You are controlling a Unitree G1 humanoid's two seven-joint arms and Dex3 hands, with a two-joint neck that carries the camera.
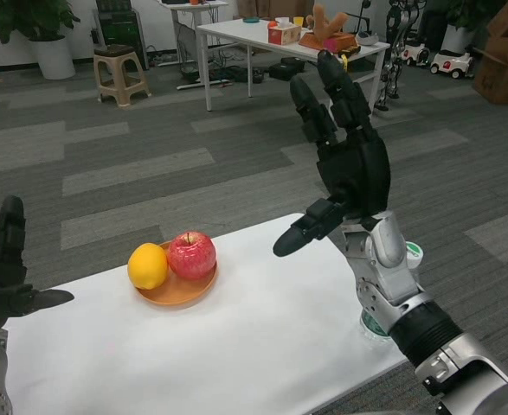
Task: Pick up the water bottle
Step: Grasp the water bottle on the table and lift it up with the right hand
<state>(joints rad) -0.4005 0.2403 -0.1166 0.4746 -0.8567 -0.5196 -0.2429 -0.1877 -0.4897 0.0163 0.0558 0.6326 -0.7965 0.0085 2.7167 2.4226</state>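
Observation:
The water bottle (412,253) stands near the table's right edge, almost wholly hidden behind my right forearm; only its white cap with a green mark and a bit of its clear base (370,323) show. My right hand (344,160) is raised above the table, left of and above the bottle, fingers spread, holding nothing. At the left edge of the head view my left hand (7,277) hovers over the table's left end, fingers apart and empty.
An orange plate (177,290) with a lemon (147,265) and a red apple (191,254) sits on the white table (262,346), left of centre. Beyond it are grey carpet, a stool (119,73) and another white table (262,39).

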